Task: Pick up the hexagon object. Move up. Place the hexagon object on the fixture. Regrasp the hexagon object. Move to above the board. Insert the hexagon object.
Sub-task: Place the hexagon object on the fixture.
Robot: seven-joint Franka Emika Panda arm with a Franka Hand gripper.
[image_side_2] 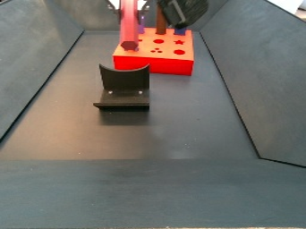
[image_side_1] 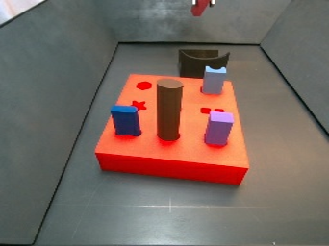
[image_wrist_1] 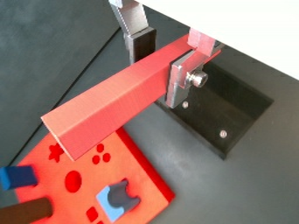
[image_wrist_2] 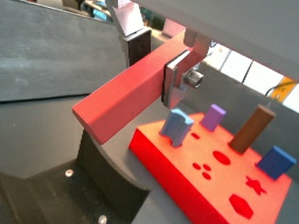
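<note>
Wrist views both show the gripper (image_wrist_1: 160, 59) pinching the hexagon object (image_wrist_1: 114, 107) at one end between its silver fingers (image_wrist_1: 179, 80), the salmon rod held clear of everything. Lower down lies the board (image_wrist_2: 193, 179) with blue, purple and brown pegs. In a side view the fixture (image_side_2: 123, 86) stands nearer than the board (image_side_2: 162, 55), the rod (image_side_2: 128, 20) hanging above the fixture.

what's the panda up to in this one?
The claw is shut on the hexagon object, a long salmon-pink rod, holding it in the air. In a side view the rod hangs high over the fixture. The fixture sits bare on the floor. The rod is not inserted yet.
</note>
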